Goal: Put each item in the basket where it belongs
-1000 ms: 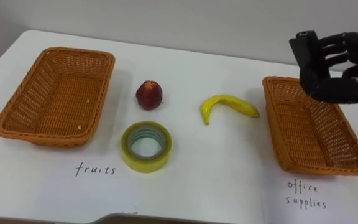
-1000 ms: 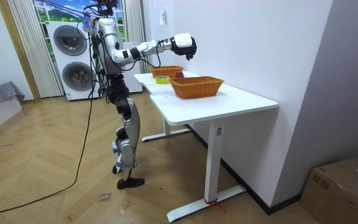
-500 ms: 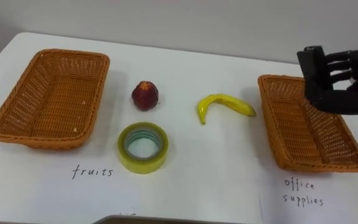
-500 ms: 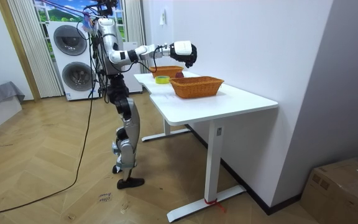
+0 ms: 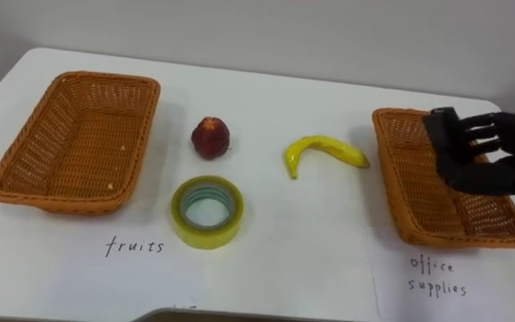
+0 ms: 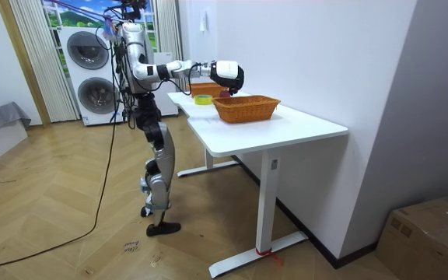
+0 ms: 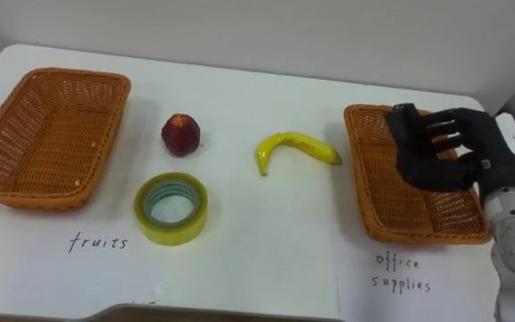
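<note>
Baskets sit at opposite ends of the table [image 5: 293, 259]: the left basket [image 5: 25, 179] above a handwritten fruit label, the right basket [image 5: 392, 170] above the office one, so each kind has its own side. Between them lie a red fruit [image 5: 211, 137], a banana [image 5: 325, 148] and a roll of tape [image 5: 207, 211], all loose on the table and not yet sorted. My right hand [image 5: 485, 156] hovers over the right basket. The wrist is at the right edge and my fingers [image 5: 499, 134] reach left across the wicker, loosely curled. A dark blocky shape stands at the thumb side, and I cannot tell whether I'm holding something or it is part of the hand. If it is a supply, I judge this the right spot to release it.
</note>
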You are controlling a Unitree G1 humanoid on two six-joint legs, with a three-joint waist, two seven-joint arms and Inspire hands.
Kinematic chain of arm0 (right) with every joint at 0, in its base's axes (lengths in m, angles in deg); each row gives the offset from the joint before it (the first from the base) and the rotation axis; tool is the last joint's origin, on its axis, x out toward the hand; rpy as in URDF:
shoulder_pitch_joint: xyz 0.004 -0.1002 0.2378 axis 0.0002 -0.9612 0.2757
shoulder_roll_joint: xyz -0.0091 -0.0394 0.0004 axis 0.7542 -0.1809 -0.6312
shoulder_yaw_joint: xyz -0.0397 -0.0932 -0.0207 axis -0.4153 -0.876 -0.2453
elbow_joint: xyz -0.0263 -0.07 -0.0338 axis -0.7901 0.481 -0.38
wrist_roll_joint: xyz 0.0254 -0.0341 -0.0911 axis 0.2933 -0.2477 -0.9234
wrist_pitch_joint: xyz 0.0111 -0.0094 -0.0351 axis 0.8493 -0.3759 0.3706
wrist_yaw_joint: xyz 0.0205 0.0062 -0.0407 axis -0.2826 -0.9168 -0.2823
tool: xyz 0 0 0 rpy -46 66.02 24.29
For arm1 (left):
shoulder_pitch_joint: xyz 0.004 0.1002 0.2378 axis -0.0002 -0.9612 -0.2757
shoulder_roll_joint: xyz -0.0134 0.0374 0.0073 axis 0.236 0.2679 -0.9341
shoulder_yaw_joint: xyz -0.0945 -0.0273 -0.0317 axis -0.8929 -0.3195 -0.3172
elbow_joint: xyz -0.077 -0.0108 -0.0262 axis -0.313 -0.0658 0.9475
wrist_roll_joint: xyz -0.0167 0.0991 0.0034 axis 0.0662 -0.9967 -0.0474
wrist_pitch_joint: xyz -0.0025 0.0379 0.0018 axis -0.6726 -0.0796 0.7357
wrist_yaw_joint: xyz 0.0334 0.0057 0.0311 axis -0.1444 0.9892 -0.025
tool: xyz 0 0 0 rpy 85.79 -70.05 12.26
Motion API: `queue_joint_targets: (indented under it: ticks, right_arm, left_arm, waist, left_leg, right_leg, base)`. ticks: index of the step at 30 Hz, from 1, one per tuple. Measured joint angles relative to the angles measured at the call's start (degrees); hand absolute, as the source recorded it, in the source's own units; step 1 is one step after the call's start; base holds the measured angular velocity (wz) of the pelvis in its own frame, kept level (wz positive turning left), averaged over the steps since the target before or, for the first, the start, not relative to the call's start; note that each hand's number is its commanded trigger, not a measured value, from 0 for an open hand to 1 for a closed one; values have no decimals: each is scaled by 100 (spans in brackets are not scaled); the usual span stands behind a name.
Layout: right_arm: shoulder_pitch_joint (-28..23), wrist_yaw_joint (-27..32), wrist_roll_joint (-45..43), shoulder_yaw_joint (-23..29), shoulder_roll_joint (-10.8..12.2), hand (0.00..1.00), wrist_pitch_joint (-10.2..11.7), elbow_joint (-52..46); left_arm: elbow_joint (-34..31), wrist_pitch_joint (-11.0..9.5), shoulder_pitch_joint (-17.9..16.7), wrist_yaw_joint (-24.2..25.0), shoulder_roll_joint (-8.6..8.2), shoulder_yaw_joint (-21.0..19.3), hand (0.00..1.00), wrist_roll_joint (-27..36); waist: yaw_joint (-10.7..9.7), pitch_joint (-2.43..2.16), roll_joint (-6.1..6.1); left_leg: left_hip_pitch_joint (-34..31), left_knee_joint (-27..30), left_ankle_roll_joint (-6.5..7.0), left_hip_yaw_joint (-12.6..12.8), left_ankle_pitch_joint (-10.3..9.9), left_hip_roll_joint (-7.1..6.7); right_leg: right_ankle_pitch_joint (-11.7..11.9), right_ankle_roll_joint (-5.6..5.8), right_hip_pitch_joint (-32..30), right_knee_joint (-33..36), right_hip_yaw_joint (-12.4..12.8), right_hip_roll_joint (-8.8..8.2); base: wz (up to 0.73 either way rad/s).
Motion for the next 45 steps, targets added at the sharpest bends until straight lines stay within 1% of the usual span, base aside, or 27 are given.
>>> queue_joint_targets:
  ticks: [4, 6, 9, 23, 24, 25, 26, 31, 45]
  right_arm:
    - [0, -119, 0, -17, 0, 100, -9, 126]
    - [0, -193, -3, -17, 0, 100, -13, 250]
    - [0, -284, -19, -18, 0, 100, -19, 330]
    - [0, -536, -182, -23, 0, 100, -19, 335]
    - [0, -588, -262, -23, 0, 59, -19, 335]
    - [0, -632, -325, -23, 1, 40, -19, 335]
    - [0, -647, -338, -23, 1, 0, -19, 335]
    - [0, -757, -503, -28, 1, 0, -19, 335]
    - [0, -907, -549, -27, 1, 0, -17, 335]
  left_arm:
    - [-4, -2, -21, 4, 17, 4, 0, 1]
    - [-4, -2, -20, 26, 19, 6, 0, 2]
    - [-1, -2, -23, 50, 19, 7, 0, 2]
    - [-1, -2, -15, 139, 20, 4, 0, 1]
    - [-1, -2, 15, 139, 20, 4, 0, 2]
    - [5, -2, 18, 140, 19, 5, 0, 2]
    - [6, -2, 19, 140, 19, 4, 0, 2]
    - [6, -3, 57, 149, 20, 5, 0, 3]
    - [11, -6, 89, 158, 19, 5, 0, 4]
  waist:
    - [4, 9, -22]
    - [8, 12, -52]
    - [7, 30, -75]
    - [29, 34, -64]
    - [31, 30, -69]
    - [33, 27, -73]
    - [33, 27, -74]
    - [33, 28, -71]
    - [37, 31, -68]
  left_leg:
    - [7, -3, 0, 27, 0, 0]
    - [6, -5, 0, 47, 0, 1]
    - [3, -13, 0, 55, -1, 1]
    - [6, -12, 0, 70, -1, -1]
    - [1, -13, 0, 76, 0, -1]
    - [-2, -13, 0, 87, 0, -1]
    - [-1, -14, 0, 91, 0, 0]
    - [-2, -17, 0, 98, 0, 3]
    - [-2, -27, 0, 100, 0, 3]
  right_leg:
    - [0, 0, -2, -2, 45, 6]
    - [0, 0, -4, -2, 46, 6]
    - [0, 0, -11, -6, 52, 7]
    - [0, 0, -33, -7, 93, 16]
    - [0, 0, -49, 6, 101, 16]
    - [0, 0, -59, 12, 111, 16]
    - [0, 0, -61, 13, 115, 16]
    - [0, 0, -65, 16, 124, 17]
    - [0, -1, -65, 16, 127, 18]
  base:
    - [0]
    - [0]
    - [0]
    - [-1]
    - [-5]
    - [-4]
    - [-4]
    - [0]
    - [0]
